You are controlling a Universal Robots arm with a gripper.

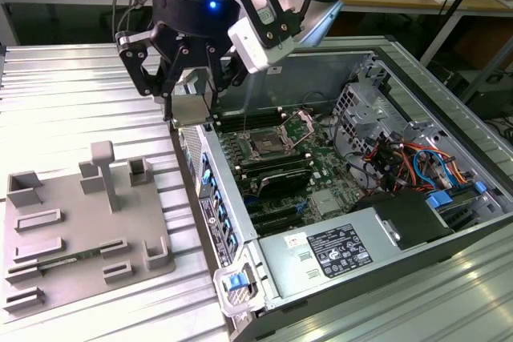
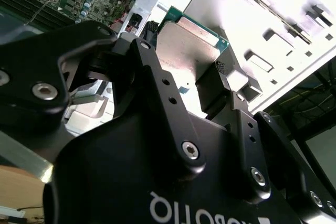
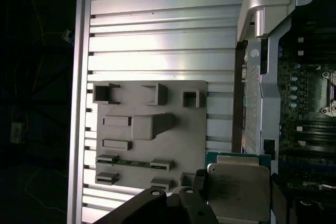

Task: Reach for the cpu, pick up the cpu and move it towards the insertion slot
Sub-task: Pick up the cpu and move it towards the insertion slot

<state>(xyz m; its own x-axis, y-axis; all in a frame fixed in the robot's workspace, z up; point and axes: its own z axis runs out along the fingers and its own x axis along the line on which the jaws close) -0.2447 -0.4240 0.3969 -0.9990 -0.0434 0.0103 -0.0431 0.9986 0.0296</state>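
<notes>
My gripper (image 1: 191, 114) is shut on the cpu (image 1: 191, 104), a flat square chip with a silvery top, and holds it in the air over the near-left wall of the open computer case (image 1: 321, 70). Both wrist views show black fingers (image 2: 157, 72) pressing the chip's opposite edges, with the cpu (image 2: 184, 45) (image 3: 236, 190) between them. The insertion slot (image 1: 264, 147), a silver-framed socket with a dark centre, lies on the motherboard down and toward the exterior view's right of the chip. In the first wrist view the cpu hangs beside the case edge, next to the green board.
A grey plastic tray (image 1: 80, 222) (image 3: 152, 129) with raised blocks lies on the ribbed metal table at the exterior view's left. Inside the case are black memory slots (image 1: 276, 167), a power supply (image 1: 321, 254), a drive cage and coloured cables (image 1: 401, 162).
</notes>
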